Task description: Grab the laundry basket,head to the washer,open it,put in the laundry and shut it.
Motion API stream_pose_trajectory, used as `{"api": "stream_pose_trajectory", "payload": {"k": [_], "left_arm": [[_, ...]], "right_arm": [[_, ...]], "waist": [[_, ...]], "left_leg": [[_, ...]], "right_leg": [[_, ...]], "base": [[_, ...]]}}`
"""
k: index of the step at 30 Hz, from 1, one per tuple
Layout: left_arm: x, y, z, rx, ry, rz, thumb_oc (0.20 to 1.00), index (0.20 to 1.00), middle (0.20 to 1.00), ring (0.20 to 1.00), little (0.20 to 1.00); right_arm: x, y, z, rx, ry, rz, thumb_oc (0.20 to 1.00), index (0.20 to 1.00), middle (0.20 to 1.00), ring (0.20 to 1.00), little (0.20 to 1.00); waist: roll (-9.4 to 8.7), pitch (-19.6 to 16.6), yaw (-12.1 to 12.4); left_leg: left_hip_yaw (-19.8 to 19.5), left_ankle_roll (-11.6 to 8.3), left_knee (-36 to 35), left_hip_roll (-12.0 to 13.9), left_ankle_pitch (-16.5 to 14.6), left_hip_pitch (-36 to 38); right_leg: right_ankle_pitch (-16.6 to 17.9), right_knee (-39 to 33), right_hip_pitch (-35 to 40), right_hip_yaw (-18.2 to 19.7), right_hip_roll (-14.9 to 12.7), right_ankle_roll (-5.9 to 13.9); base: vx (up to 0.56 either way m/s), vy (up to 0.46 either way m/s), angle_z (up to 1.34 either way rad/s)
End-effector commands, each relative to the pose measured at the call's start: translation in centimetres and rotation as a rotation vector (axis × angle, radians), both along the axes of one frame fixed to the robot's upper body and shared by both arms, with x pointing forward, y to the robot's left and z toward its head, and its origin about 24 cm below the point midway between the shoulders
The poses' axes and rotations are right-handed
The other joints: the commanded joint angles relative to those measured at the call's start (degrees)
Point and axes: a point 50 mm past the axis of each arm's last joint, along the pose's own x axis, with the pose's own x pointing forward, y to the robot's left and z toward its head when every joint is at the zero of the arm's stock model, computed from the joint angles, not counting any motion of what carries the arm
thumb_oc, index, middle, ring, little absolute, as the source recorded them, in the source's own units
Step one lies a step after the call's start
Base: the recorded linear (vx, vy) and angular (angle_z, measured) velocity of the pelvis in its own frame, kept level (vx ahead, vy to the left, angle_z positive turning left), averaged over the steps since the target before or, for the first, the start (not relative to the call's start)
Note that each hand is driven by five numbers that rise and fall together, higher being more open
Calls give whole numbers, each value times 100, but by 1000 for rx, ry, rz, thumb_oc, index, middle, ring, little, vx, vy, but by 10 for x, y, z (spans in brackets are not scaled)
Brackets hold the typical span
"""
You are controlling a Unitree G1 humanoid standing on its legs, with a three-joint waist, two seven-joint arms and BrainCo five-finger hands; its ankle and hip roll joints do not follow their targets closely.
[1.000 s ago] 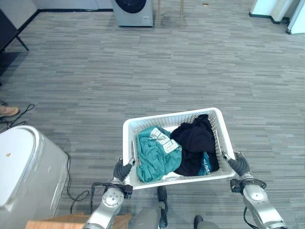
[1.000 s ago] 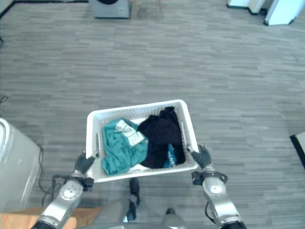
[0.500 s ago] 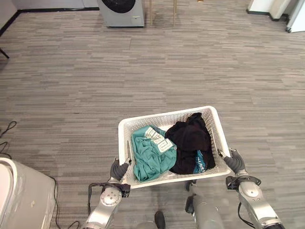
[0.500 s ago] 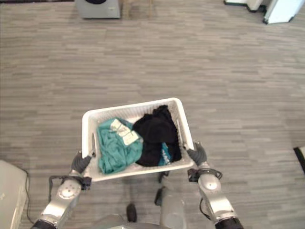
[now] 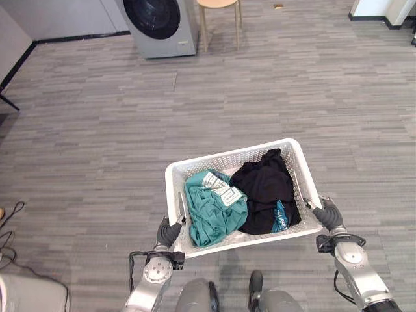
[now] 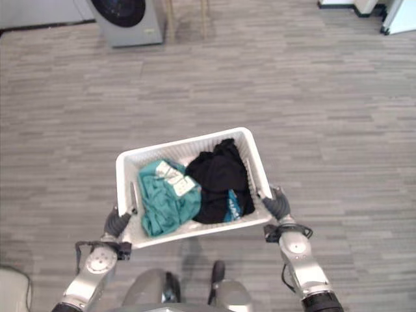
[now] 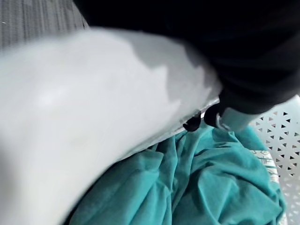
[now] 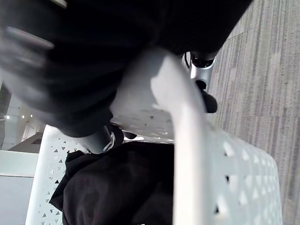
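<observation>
Left eye view: a white perforated plastic laundry basket [image 5: 296, 159] is held up above the grey wood-grain plank floor [image 5: 97, 130], carried between the two hands. The left hand [image 5: 168, 232] grips the basket's left short side, its dark-covered fingers curled over the rim; the right hand [image 5: 328, 215] is clasped on the right short side in the same way. Inside the basket a crumpled teal garment [image 5: 211, 214] with a pale printed patch lies in the left half, and a bunched black garment [image 5: 263, 192] lies in the right half, the two touching in the middle. At the far edge of the floor stands a grey front-loading washing machine [image 5: 159, 23] with a round dark door, which is shut, and just beside it a light wooden stool [image 5: 218, 13].

Right eye view: the same basket [image 6: 127, 166] sits between the left hand [image 6: 117, 223] and the right hand [image 6: 278, 204], well apart from the washing machine [image 6: 127, 19].

Left wrist view: the basket's white rim [image 7: 70, 117] runs close across, with a dark-tipped finger [image 7: 213, 115] hooked over its inner edge and the teal garment [image 7: 197, 187] below.

Right wrist view: the dark ribbed cover wraps the basket's rim [image 8: 192, 154], fingers closed round it, with the black garment [image 8: 122, 183] inside the perforated wall.
</observation>
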Motion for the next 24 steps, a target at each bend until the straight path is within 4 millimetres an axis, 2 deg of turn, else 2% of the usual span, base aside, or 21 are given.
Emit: {"api": "stream_pose_trajectory", "payload": {"k": [1, 3, 5, 7, 8, 9, 10, 11, 12, 13, 14, 15, 16, 18, 21, 22, 23, 24], "left_arm": [[12, -6, 29, -115, -174, -51, 200, 200, 200, 200, 200], [9, -5, 29, -115, -167, -48, 200, 200, 200, 200, 200], [8, -3, 29, -115, -168, -41, 200, 200, 200, 200, 200], [2, 0, 25, -113, -152, -28, 200, 200, 200, 200, 200], [2, 0, 25, -113, -152, -28, 200, 200, 200, 200, 200], [1, 2, 25, -115, -152, -19, 200, 200, 200, 200, 200], [1, 2, 25, -112, -148, -28, 200, 200, 200, 200, 200], [1, 2, 25, -111, -148, -28, 200, 200, 200, 200, 200], [4, 6, 26, -83, -143, -39, 200, 200, 200, 200, 200], [4, 6, 26, -83, -144, -39, 200, 200, 200, 200, 200], [5, 7, 26, -72, -143, -37, 200, 200, 200, 200, 200], [7, 10, 28, -55, -151, -33, 200, 200, 200, 200, 200], [8, 11, 29, -52, -158, -33, 200, 200, 200, 200, 200], [7, 12, 30, -51, -158, -34, 200, 200, 200, 200, 200], [5, 14, 29, -58, -152, -24, 200, 200, 200, 200, 200], [5, 14, 28, -59, -150, -12, 200, 200, 200, 200, 200], [4, 16, 27, -55, -147, -10, 200, 200, 200, 200, 200], [4, 17, 27, -53, -150, -4, 200, 200, 200, 200, 200]], "right_arm": [[4, 3, 29, 149, -182, 44, 200, 200, 200, 200, 200], [3, 3, 28, 154, -178, 36, 200, 200, 200, 200, 200], [4, 4, 28, 157, -179, 37, 200, 200, 200, 200, 200], [4, 11, 26, 166, -177, 59, 200, 200, 200, 200, 200], [4, 11, 26, 166, -177, 59, 200, 200, 200, 200, 200], [5, 14, 27, 165, -180, 73, 200, 200, 200, 200, 200], [6, 23, 26, 172, -177, 107, 200, 200, 200, 200, 200], [6, 23, 26, 172, -177, 107, 200, 200, 200, 200, 200], [7, 29, 27, 177, -183, 128, 200, 200, 200, 200, 200], [8, 29, 27, 177, -183, 129, 200, 200, 200, 200, 200], [8, 31, 27, 171, -180, 140, 200, 200, 200, 200, 200], [7, 33, 26, 173, -171, 152, 200, 200, 200, 200, 200], [7, 34, 25, 181, -170, 151, 200, 200, 200, 200, 200], [6, 32, 24, 189, -157, 143, 200, 200, 200, 200, 200], [5, 31, 21, 199, -147, 132, 200, 200, 200, 200, 200], [5, 31, 20, 206, -144, 124, 200, 200, 200, 200, 200], [3, 28, 19, 203, -140, 118, 200, 200, 200, 200, 200], [2, 27, 19, 203, -143, 113, 200, 200, 200, 200, 200]], "waist": [[200, -317, 184], [220, -299, 274], [218, -302, 320], [232, -497, 406], [242, -504, 415], [182, -574, 482], [12, -578, 562], [20, -589, 576], [-97, -561, 516], [-85, -575, 527], [-120, -527, 457], [-42, -487, 354], [22, -490, 327], [86, -468, 243], [99, -400, 167], [72, -373, 128], [39, -365, 65], [12, -352, 36]], "left_leg": [[-98, -220, -1513, -50, 852, 314], [-36, -276, -2032, -36, 1089, 119], [-18, -280, -2081, -28, 1163, 70], [53, -182, -2172, 54, 1370, 236], [57, -184, -2181, 69, 1386, 226], [37, -98, -2088, 31, 1364, 285], [36, 83, -1815, -38, 1109, 438], [46, 82, -1808, -20, 1114, 417], [38, 249, -1691, -119, 843, 629], [46, 247, -1685, -98, 849, 604], [-4, 311, -1660, -162, 736, 773], [-24, 375, -1761, -166, 580, 1109], [-40, 362, -1823, -134, 546, 1206], [-96, 337, -1892, -139, 440, 1414], [-179, 286, -1922, -147, 288, 1656], [-254, 267, -1926, -188, 195, 1800], [-390, 204, -1924, -218, 53, 1965], [-426, 165, -1921, -225, -40, 2081]], "right_leg": [[-488, -50, -208, -8, 0, 842], [-706, -8, 17, 83, 105, 806], [-776, 29, 101, 150, 144, 784], [-987, 95, 426, 254, 237, 818], [-970, 90, 412, 262, 251, 811], [-1000, 193, 502, 342, 183, 841], [-1013, 1139, 370, 401, -35, 1033], [-1004, 1147, 343, 416, -23, 1029], [-718, 2160, -79, 501, -185, 1246], [-701, 2158, -106, 512, -168, 1240], [-423, 2618, -401, 578, -231, 1306], [-285, 2998, -920, 483, -332, 1302], [-271, 2859, -1162, 403, -331, 1216], [-458, 2396, -1400, 184, -421, 1123], [-498, 1856, -1439, 20, -471, 1094], [-355, 1387, -1626, 99, -403, 1101], [-124, 674, -1731, 129, -365, 1202], [18, 442, -1925, 125, -425, 1271]], "base": [[434, 6, -34], [486, 12, -55], [356, 26, -69], [490, 76, -33], [365, 82, 1], [512, 140, -10], [512, 141, -23], [556, 181, -28], [220, 82, -26], [332, 121, -16], [276, 108, 28], [415, 136, 33], [419, 113, 33], [370, 26, 10], [254, -25, 16], [497, -109, 37], [565, -127, 39], [554, -129, 41]]}}
